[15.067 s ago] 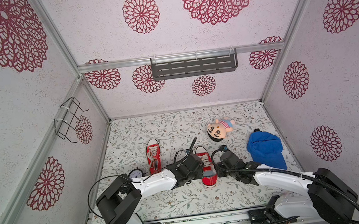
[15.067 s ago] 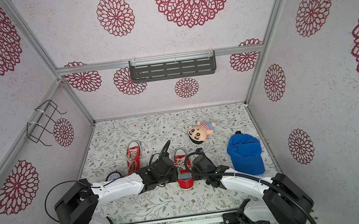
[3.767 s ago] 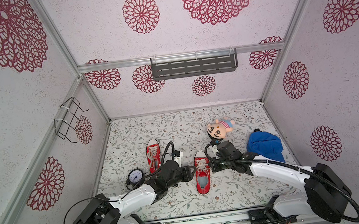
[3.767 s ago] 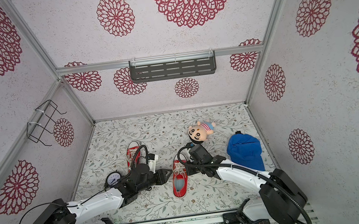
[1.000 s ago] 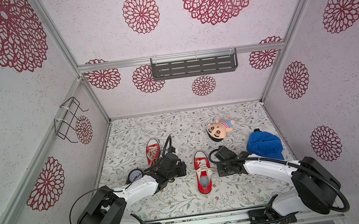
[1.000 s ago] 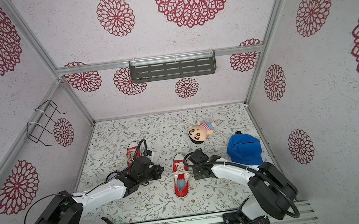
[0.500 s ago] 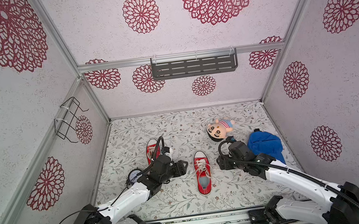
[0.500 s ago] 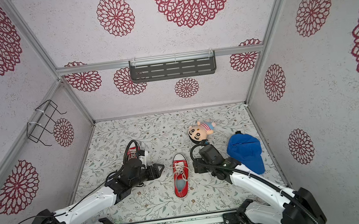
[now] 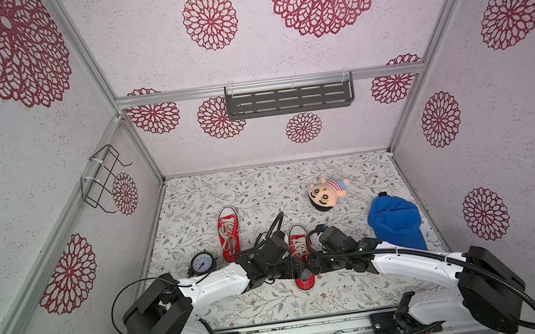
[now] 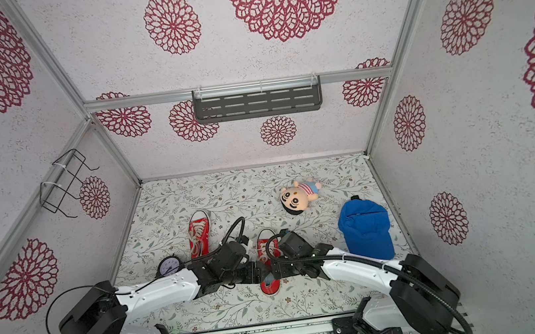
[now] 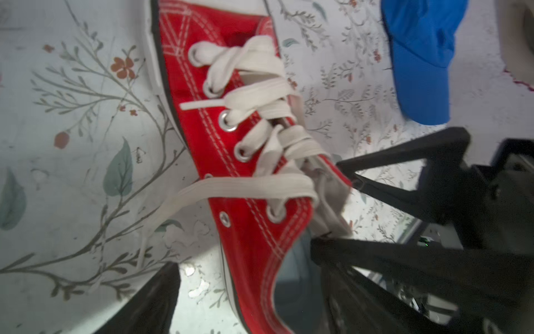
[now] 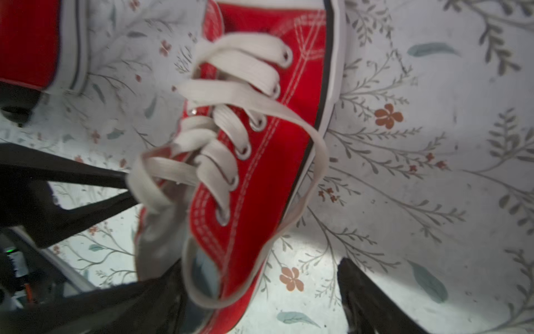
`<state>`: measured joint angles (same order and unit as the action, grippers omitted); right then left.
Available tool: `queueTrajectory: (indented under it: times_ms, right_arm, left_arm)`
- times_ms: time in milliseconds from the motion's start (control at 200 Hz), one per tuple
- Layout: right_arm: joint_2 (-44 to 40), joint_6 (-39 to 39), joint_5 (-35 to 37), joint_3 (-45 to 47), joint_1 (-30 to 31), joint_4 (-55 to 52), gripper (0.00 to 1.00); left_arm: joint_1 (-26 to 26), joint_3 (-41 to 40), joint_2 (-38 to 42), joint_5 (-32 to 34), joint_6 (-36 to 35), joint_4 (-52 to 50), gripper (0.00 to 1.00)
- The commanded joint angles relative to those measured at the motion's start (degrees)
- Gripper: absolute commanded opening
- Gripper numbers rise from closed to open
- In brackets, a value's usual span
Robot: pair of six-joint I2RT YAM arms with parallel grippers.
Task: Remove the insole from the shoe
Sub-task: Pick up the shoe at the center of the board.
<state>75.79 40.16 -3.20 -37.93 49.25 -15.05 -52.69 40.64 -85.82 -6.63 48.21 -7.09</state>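
Shoe [image 9: 299,247] — red (white laces [image 11: 254,86]) — between parted jaws.

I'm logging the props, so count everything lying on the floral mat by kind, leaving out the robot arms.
Red sneakers: 2
Alarm clock: 1
Plush doll: 1
Blue cap: 1
Total: 5

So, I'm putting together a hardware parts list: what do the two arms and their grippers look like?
Both arms match: the left arm and right arm have glossy white link shells with bulky black joint housings. Looping black cables run along each. The left gripper and right gripper are matte black with thin, triangular open-frame jaws.
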Motion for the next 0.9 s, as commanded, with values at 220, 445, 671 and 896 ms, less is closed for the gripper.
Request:
queueTrajectory:
  times_ms: [220, 445, 671, 896]
  right_arm:
    - [6.61, -1.48, 12.30, -6.11, 0.36, -18.60, 0.58]
    - [9.33, -2.04, 22.46, -6.99, -0.64, -31.67, 0.33]
    - [12.23, -1.39, 26.71, -6.37, -1.18, -35.34, 0.07]
    - [4.41, -3.56, 16.34, -4.14, -1.17, -17.20, 0.00]
  left_arm:
    - [-0.11, 2.81, -4.88, 9.60, 5.40, -18.40, 0.63]
    - [3.68, -1.34, -3.80, 15.55, 10.88, -27.38, 0.56]
    - [7.26, -5.31, -0.11, 16.93, 12.48, -26.79, 0.49]
    - [7.86, -8.13, 1.95, 9.33, 9.45, -12.85, 0.51]
